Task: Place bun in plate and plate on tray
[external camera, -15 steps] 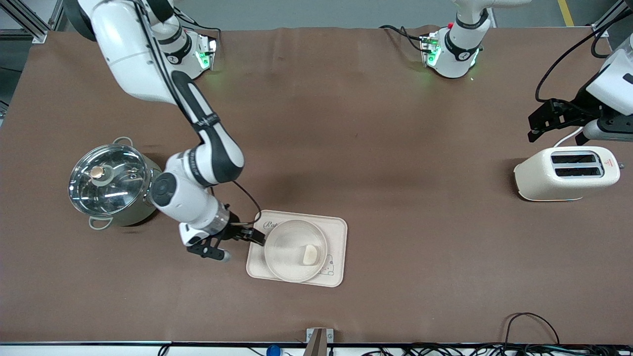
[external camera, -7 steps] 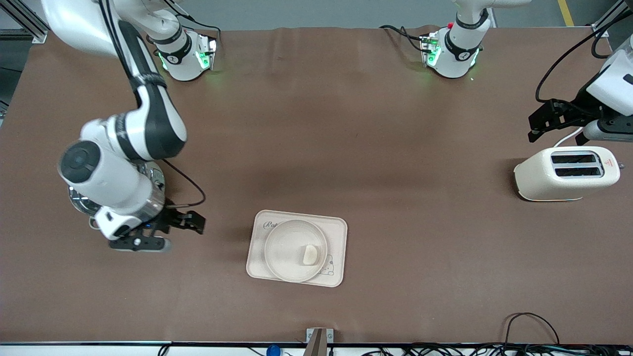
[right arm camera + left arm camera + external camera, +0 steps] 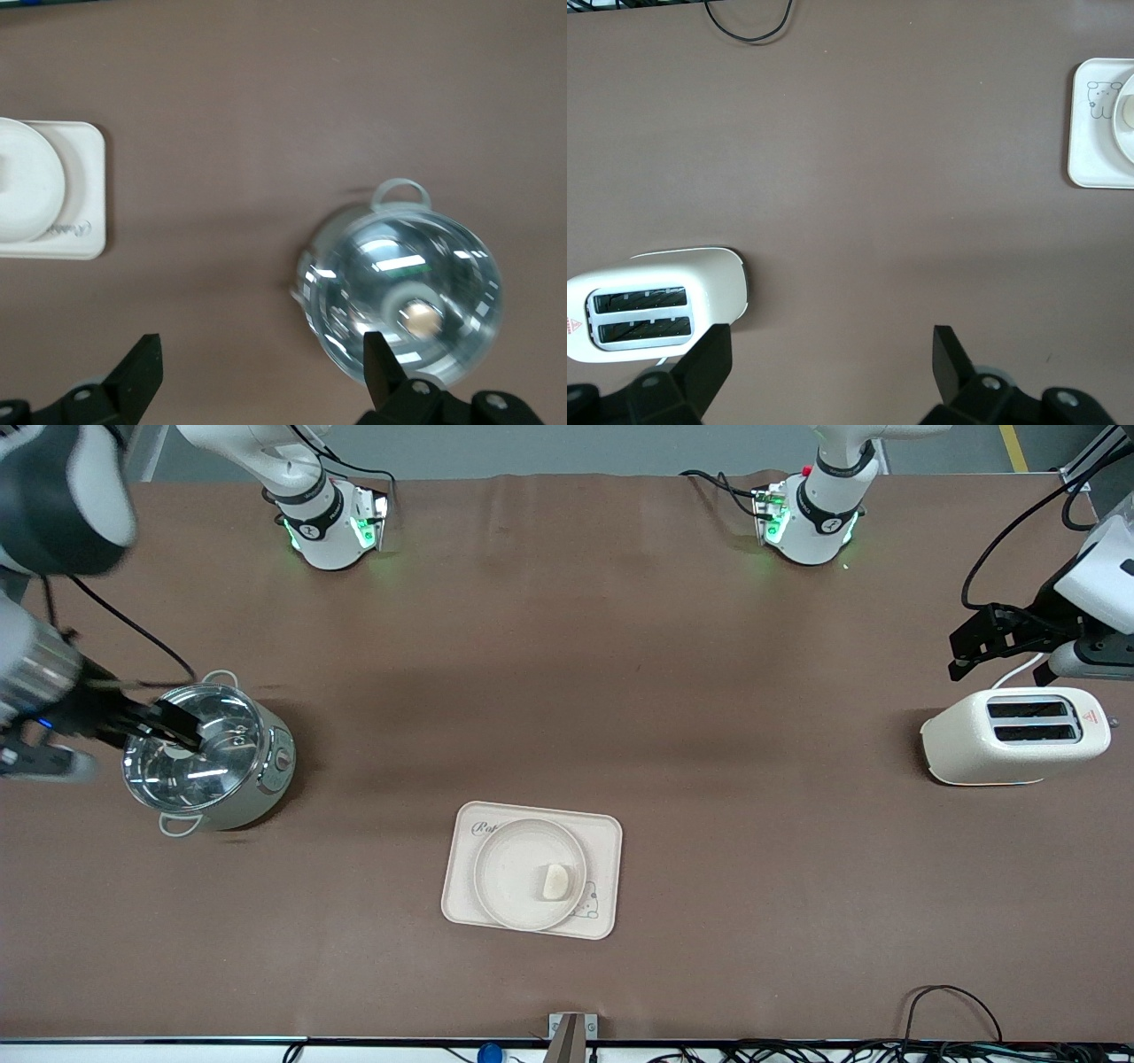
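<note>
The small cream bun (image 3: 555,882) lies in the round plate (image 3: 505,868), toward its rim. The plate stands on the rectangular tray (image 3: 604,834) near the table's middle, close to the front camera. My right gripper (image 3: 182,726) hangs open and empty high over the lidded pot, well away from the tray; in the right wrist view (image 3: 263,345) the plate (image 3: 27,190) and tray (image 3: 84,190) show far off. My left gripper (image 3: 961,654) waits open and empty above the table by the toaster; its wrist view (image 3: 830,341) catches the tray's (image 3: 1099,133) corner.
A steel pot (image 3: 208,757) with a glass lid stands at the right arm's end of the table. A cream toaster (image 3: 1019,735) stands at the left arm's end, and also shows in the left wrist view (image 3: 656,305). A black cable (image 3: 952,1001) loops at the table's front edge.
My right gripper has left the plate's edge at the tray, risen and swung out toward the right arm's end, now over the pot. Plate, bun, tray and left arm have not moved.
</note>
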